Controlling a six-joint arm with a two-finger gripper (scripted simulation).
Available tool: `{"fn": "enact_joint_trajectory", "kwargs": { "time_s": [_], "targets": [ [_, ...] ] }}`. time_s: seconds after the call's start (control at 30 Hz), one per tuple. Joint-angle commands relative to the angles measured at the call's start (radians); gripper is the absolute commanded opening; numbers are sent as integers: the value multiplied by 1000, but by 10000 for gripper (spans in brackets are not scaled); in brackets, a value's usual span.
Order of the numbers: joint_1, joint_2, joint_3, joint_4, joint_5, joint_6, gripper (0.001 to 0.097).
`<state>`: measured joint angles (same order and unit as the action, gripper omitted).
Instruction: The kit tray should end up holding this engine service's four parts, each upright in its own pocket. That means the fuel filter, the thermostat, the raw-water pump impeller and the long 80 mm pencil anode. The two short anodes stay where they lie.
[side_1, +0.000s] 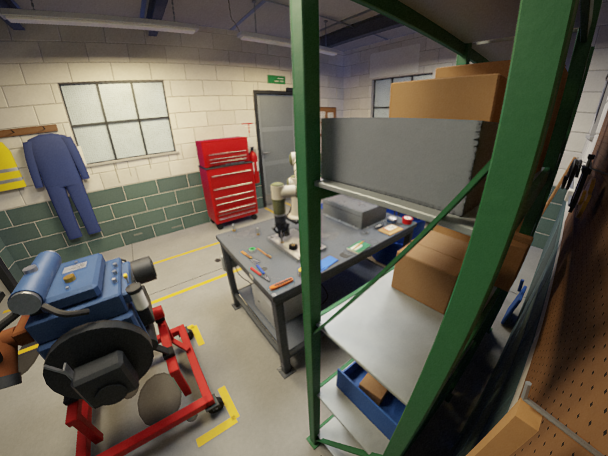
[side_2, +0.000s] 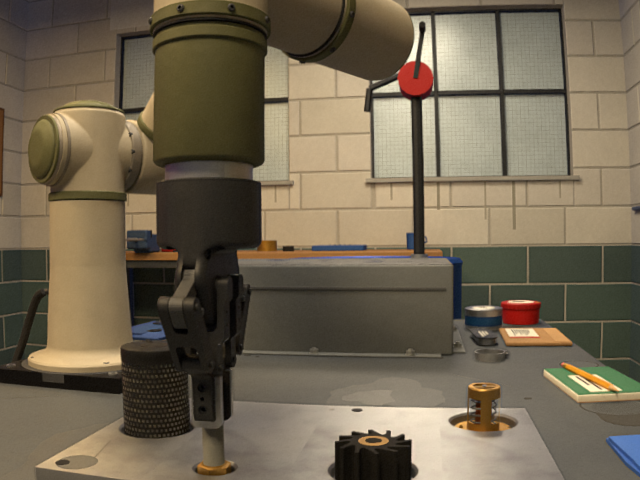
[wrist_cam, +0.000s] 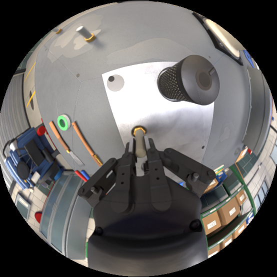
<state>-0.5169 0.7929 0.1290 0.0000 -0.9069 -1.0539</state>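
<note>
The long pencil anode (side_2: 213, 447) stands upright with its brass end in a front pocket of the kit tray (side_2: 305, 444), and my gripper (side_2: 209, 408) is closed around its pale shaft (wrist_cam: 139, 144). The black perforated fuel filter (side_2: 154, 390) stands upright in the tray's rear left pocket, just left of the gripper. The black impeller (side_2: 373, 454) sits in the front middle pocket and the brass thermostat (side_2: 483, 407) in the rear right pocket. A short anode (wrist_cam: 85, 33) lies on the bench beyond the tray.
The fuel filter (wrist_cam: 188, 80) stands close beside my fingers. A grey metal box (side_2: 349, 305) stands behind the tray, with tins (side_2: 519, 311) and a notepad with a pencil (side_2: 594, 383) to the right. Hand tools (wrist_cam: 77, 144) and a green tape roll (wrist_cam: 63, 122) lie on the bench's left.
</note>
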Motion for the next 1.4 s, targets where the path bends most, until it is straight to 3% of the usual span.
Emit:
{"fn": "enact_joint_trajectory", "kwargs": {
  "time_s": [0.0, 0.47, 0.93, 1.37],
  "targets": [
    [0, -1, 1, 1, 1, 0, 80],
    [0, 4, -1, 1, 9, 0, 80],
    [0, 4, -1, 1, 9, 0, 360],
    [0, 4, -1, 1, 9, 0, 360]
  ]
}}
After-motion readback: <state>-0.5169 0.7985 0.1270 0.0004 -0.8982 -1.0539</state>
